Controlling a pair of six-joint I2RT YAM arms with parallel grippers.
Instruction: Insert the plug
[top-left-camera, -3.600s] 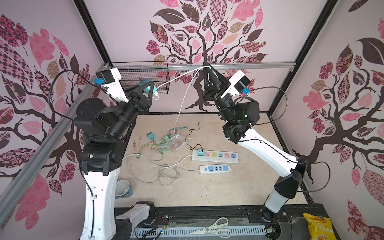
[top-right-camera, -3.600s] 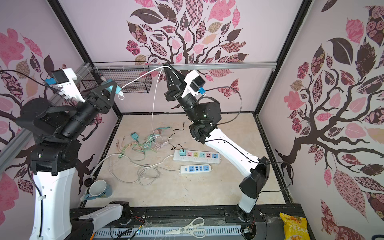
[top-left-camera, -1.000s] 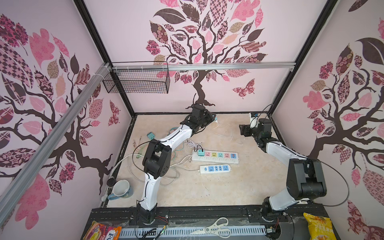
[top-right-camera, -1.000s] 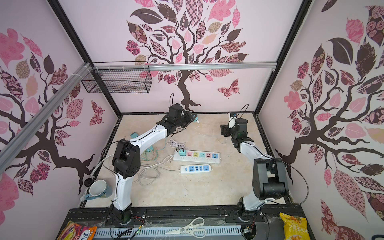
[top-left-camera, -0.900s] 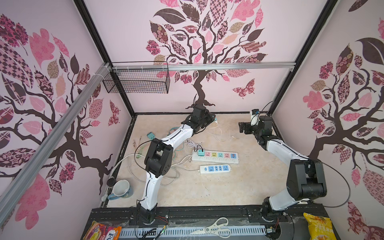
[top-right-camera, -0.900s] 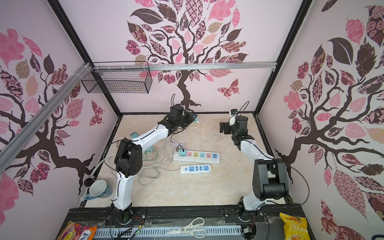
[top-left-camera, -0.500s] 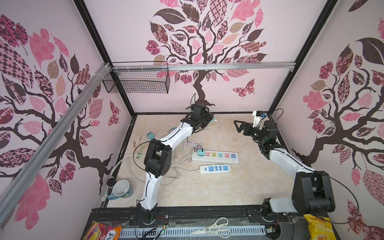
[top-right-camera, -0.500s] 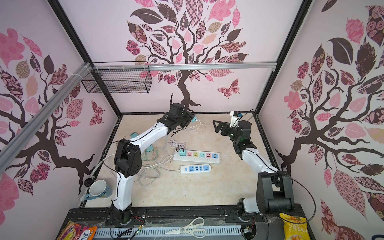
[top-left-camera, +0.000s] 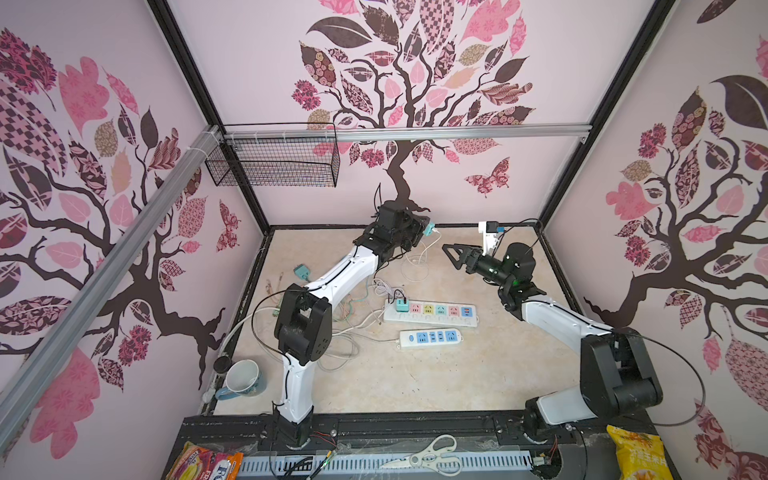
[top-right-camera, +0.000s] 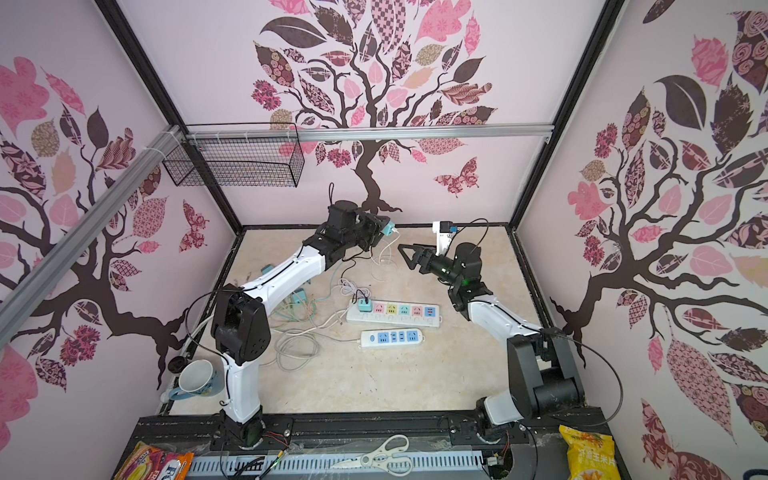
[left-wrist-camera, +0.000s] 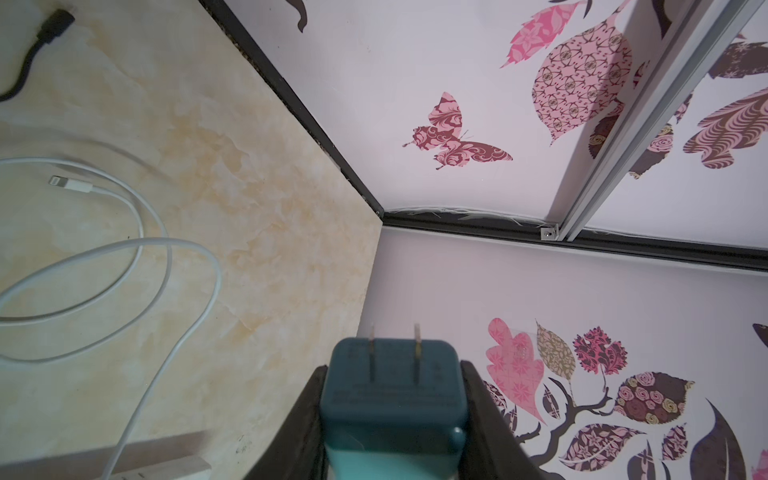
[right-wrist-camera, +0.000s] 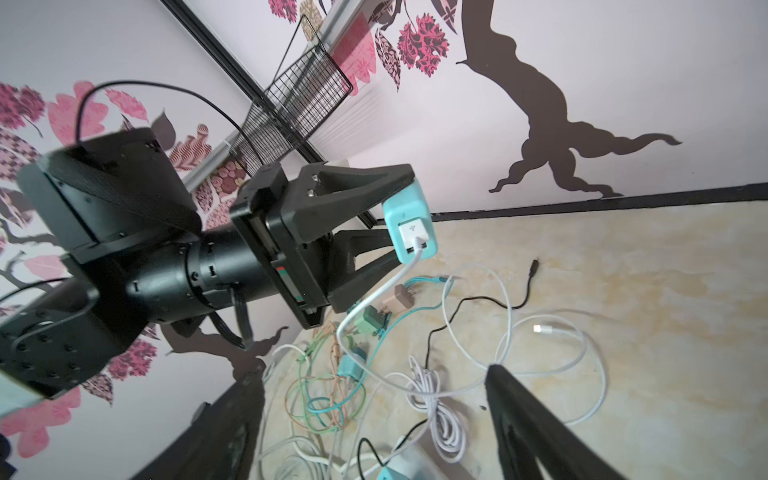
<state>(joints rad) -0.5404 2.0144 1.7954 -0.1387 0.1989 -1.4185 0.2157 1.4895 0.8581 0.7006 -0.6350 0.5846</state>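
Reaching further across than a moment ago, the right gripper (top-left-camera: 451, 256) now points at the left gripper (top-left-camera: 420, 231), which has barely shifted; both top views show the two near each other but apart, above the far end of the worktop (top-left-camera: 457, 374). Left gripper is clamped on the teal plug (left-wrist-camera: 392, 386), one finger (left-wrist-camera: 309, 403) against each side of its body; in the left wrist view the two flat prongs stick out past the fingertips, toward the corner where the walls meet. From the right wrist view the plug (right-wrist-camera: 409, 224) turns its white USB face toward the right gripper, and a white cable (right-wrist-camera: 374, 299) runs from that port, hanging below the left gripper and looping on the worktop under the gap between the two grippers; its free end lies bare there. Right gripper's jaws stand wide apart with nothing between them. Below both grippers and nearer the arm bases lies a long power strip (top-left-camera: 436, 314) with coloured sockets, a teal adapter (top-left-camera: 401, 305) already seated in the end nearest the left arm; just on the near side of it sits a shorter strip (top-left-camera: 430, 337) with blue sockets.
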